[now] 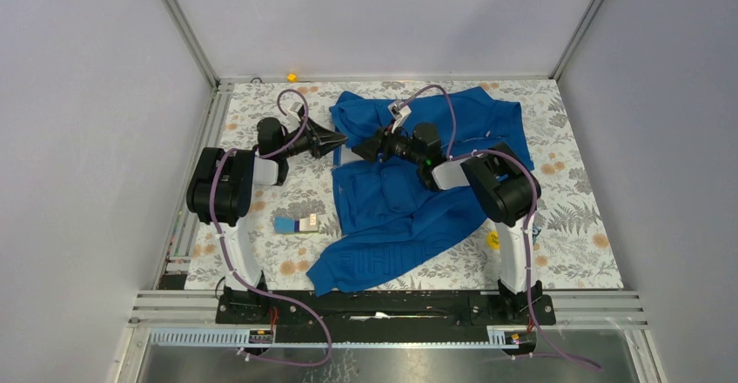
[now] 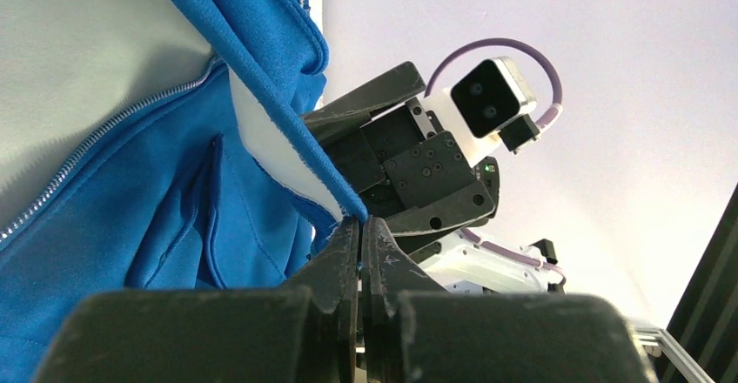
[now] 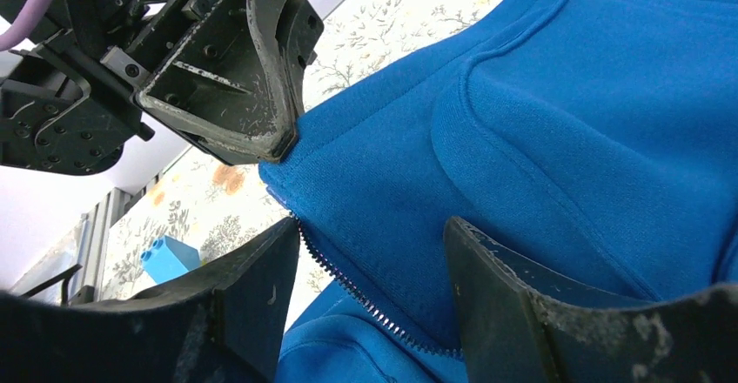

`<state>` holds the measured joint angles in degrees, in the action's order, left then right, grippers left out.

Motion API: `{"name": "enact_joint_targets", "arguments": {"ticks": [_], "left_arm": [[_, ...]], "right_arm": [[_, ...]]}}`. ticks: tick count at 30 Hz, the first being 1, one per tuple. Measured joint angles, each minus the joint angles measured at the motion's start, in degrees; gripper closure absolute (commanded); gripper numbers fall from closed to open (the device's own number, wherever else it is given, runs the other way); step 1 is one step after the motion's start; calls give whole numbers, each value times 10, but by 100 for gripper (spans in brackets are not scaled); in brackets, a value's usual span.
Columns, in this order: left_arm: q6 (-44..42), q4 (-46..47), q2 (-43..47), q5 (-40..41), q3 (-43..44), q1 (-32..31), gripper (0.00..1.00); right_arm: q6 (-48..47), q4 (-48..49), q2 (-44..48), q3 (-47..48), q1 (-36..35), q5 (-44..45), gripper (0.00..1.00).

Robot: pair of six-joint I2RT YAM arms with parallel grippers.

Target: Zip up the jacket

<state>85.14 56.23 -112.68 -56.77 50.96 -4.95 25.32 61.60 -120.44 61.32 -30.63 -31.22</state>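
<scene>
Left gripper (image 2: 361, 226) is clenched on a corner of the jacket (image 1: 396, 204). Right gripper (image 3: 372, 239) is spread wide, straddling the zipper (image 3: 348, 282) edge.

The floral-patterned table (image 1: 574, 226) carries a crumpled royal-blue fabric jacket (image 1: 392, 200) and, near its left side, a small blue-and-beige block (image 1: 294, 224).

The jacket (image 3: 566, 139) is seen to be of soft, matt knitted cloth, with a white fleecy lining (image 2: 270, 152) shown at one turned edge. Its zipper (image 2: 87, 152) is toothed in a shiny, silvery material. The left tool (image 2: 361, 226) and right tool (image 3: 372, 235) are moulded in matt black plastic, scratched and scuffed pale. The worktop (image 1: 574, 200) is covered with a matt, flower-printed sheet.
</scene>
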Motion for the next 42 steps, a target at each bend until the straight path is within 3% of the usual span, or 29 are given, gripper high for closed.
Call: {"name": "enact_joint_targets", "arguments": {"ticks": [8, 18, 20, 23, 26, 29, 31, 33, 35, 38, 42], "left_arm": [[0, 4, 0, 0, 0, -8, 100], [0, 4, 0, 0, 0, -12, 100], [0, 4, 0, 0, 0, -12, 100], [-9, -2, 0, 1, 0, -12, 100], [-26, -19, 0, 5, 0, -12, 100], [-54, -52, 1, 9, 2, -12, 100], [-89, -102, 5, 14, 9, -12, 83], [-139, -177, 18, 26, 23, -13, 57], [-200, -264, 40, 50, 40, -13, 44], [-276, -379, 99, 103, 47, -13, 37], [-339, -452, 190, 174, 25, -9, 37]], "right_arm": [[47, 59, -29, 4, 0, -15, 32], [82, 108, -36, 5, 0, -31, 55], [87, 118, -40, 7, 0, -36, 60], [96, 126, -45, 8, 0, -41, 76], [100, 129, -45, 8, 0, -46, 100], [94, 117, -46, 9, 1, -50, 100], [81, 101, -46, 9, 3, -53, 100], [57, 76, -46, 16, 6, -67, 100], [20, 44, -46, 33, 8, -79, 100], [-44, -36, -46, 83, 12, -101, 100], [-120, -140, -52, 165, 14, -124, 100]]}}
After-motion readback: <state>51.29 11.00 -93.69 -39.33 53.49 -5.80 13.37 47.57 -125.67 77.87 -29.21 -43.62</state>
